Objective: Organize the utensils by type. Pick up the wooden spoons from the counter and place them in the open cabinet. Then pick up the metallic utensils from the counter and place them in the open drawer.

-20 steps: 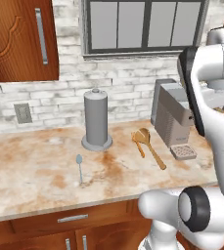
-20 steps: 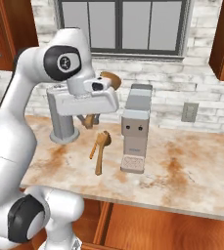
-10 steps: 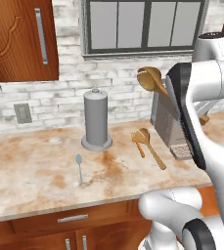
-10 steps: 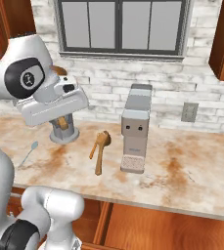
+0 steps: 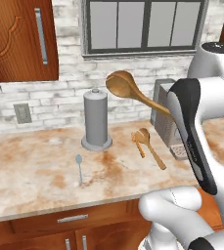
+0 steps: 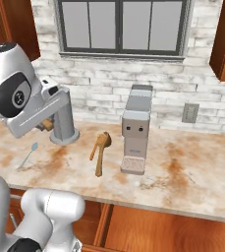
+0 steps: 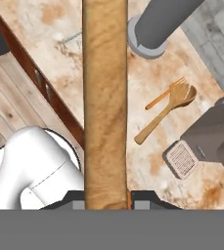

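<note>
High above the beige-tan marbled stone counter [image 5: 40,171], a light orange-brown wooden spoon with a round bowl [image 5: 124,86] hangs in the air, the robot's fingers [image 7: 106,199] clamped on its long handle. It is not yet in a cabinet, so the task looks barely begun. On the counter lie what seem to be two more wooden utensils [image 5: 145,141], crossed and touching, beside a grey coffee machine [image 6: 136,129], plus one thin silver metal spoon [image 5: 79,166] near a grey cylindrical paper-towel holder [image 5: 96,119].
</note>
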